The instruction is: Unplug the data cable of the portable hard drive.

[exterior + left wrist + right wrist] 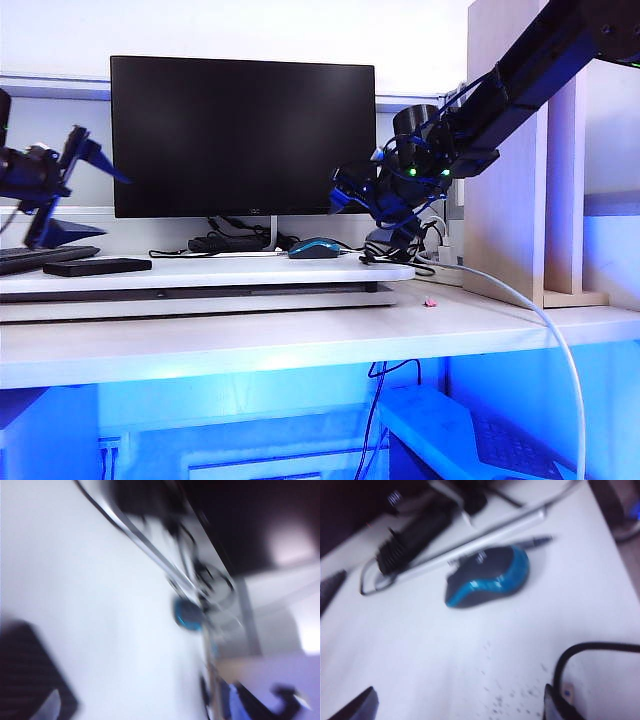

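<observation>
My left gripper [62, 190] hangs raised at far left over portable hard drive [97, 267], fingers spread, nothing held. My right gripper [352, 193] hangs raised at right, near mouse [487, 576], fingers apart, empty. Drive lies flat on white riser [250, 273], near keyboard [40, 257]. Data cable [180, 253] trails on riser toward monitor stand; cannot tell whether plug is in drive. Judgement: neither tool on cable, so either pull is done or not started. No legible writing; monitor logo too small.

White desk [300, 335], wooden partition [510, 200], blue glow underneath.
</observation>
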Robot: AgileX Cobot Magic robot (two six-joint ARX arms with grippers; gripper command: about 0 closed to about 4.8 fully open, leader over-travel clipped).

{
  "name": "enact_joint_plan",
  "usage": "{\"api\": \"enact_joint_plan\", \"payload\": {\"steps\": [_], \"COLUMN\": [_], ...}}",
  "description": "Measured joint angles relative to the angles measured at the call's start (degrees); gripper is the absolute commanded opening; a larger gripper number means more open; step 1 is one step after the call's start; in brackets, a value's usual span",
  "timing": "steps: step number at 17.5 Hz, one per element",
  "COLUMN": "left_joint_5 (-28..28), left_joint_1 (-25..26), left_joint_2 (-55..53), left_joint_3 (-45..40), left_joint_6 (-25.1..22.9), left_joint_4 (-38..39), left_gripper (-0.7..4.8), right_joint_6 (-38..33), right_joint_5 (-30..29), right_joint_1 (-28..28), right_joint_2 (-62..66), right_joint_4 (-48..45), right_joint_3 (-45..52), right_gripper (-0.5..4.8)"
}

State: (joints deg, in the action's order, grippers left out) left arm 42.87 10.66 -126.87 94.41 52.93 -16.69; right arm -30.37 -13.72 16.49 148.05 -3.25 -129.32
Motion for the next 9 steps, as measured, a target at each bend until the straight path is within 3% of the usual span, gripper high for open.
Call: {"api": "enact_joint_plan", "payload": {"steps": [4, 9], "left_joint_5": [2.7, 5.0], "left_joint_1": [-0.3, -0.2], "left_joint_2": [0.0, 0.0], "left_joint_3": [0.0, 0.0], "left_joint_6": [0.0, 0.0], "left_joint_4": [0.0, -1.3], "left_gripper": [4.79, 4.79], "right_joint_6": [0.0, 0.0], "right_joint_5": [-1.6, -4.3], "right_joint_1": [0.1, 0.1], "right_joint_2": [0.1, 0.0], "right_joint_4": [5.6, 2.4], "right_joint_3": [0.0, 0.0], "right_gripper": [4.28, 4.32]}}
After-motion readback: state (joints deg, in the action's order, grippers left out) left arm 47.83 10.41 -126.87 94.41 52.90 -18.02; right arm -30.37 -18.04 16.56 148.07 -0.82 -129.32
